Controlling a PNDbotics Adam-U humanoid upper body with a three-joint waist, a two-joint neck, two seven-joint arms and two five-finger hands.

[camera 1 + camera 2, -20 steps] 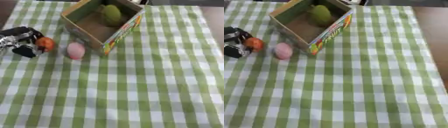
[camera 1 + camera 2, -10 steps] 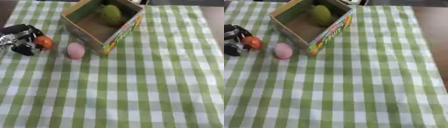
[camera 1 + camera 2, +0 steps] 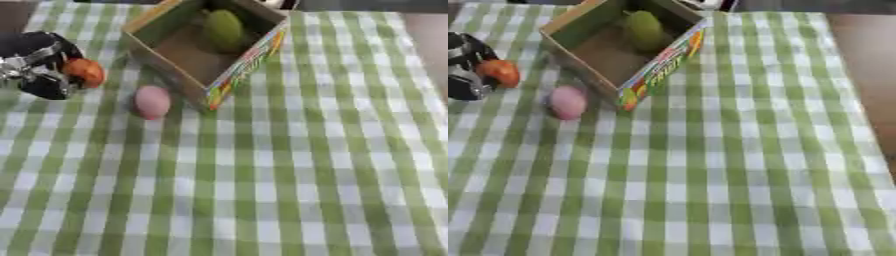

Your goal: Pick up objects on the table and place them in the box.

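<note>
My left hand [image 3: 39, 65] is at the left edge of the table, its fingers curled round a small orange ball [image 3: 85, 72]. It holds the ball a little left of the open cardboard box [image 3: 197, 55]. A green pear-shaped object [image 3: 223, 29] lies inside the box at its far end. A pink egg-shaped object [image 3: 152, 101] rests on the checked cloth just in front of the box's near left corner. My right hand shows in neither view.
A green and white checked cloth [image 3: 289, 170] covers the table. The bare brown tabletop [image 3: 868, 60] shows along the right side, past the cloth's edge.
My left hand has lifted the orange ball slightly up and toward the box. The box, pink object and green object keep their places.
</note>
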